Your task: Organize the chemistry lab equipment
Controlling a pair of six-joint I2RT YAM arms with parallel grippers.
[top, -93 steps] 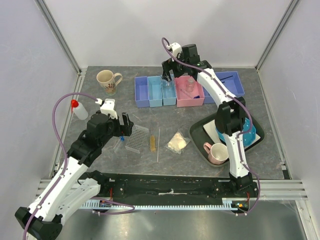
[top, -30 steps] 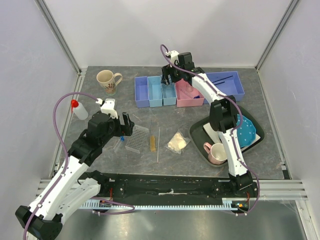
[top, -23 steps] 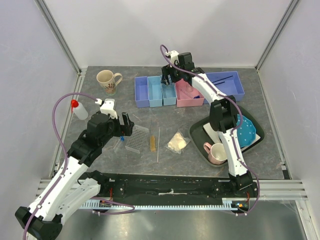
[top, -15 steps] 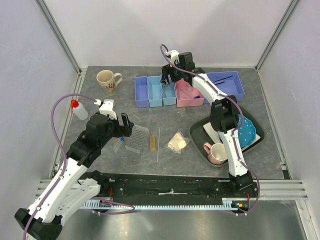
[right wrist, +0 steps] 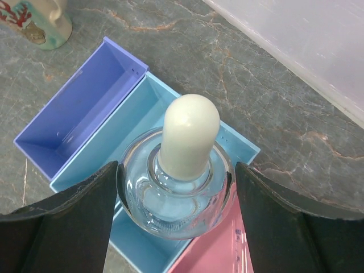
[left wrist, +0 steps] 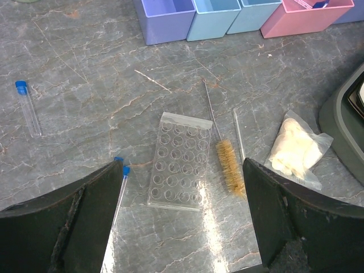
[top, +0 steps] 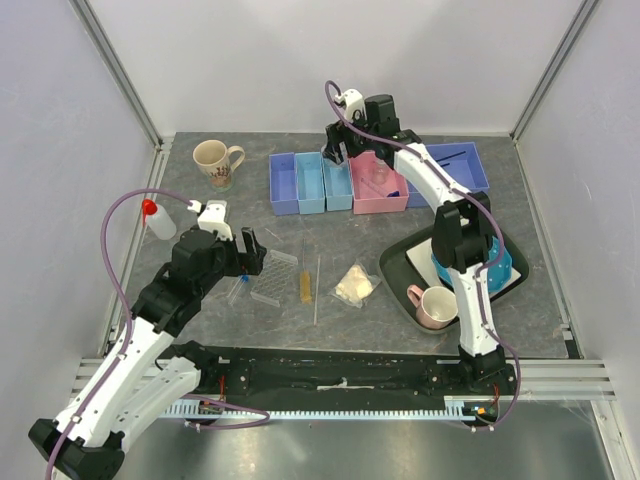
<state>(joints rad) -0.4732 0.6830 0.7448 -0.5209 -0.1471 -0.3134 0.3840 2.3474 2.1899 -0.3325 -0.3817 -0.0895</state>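
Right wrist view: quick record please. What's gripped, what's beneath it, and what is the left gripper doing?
right gripper: shut on white-capped clear bottle
beneath bottle: light blue bin, pink bin at its edge
left gripper: open, holding nothing
below left gripper: clear rack, amber brush, whitish bag, blue-capped tubes

Left gripper (left wrist: 181,168) hanging spread wide over the tabletop (left wrist: 85,74), clear rack (left wrist: 179,161) lying between its fingers (left wrist: 74,227), amber brush (left wrist: 229,174) (bristles nearest) and whitish bag (left wrist: 296,149) lying rightward.
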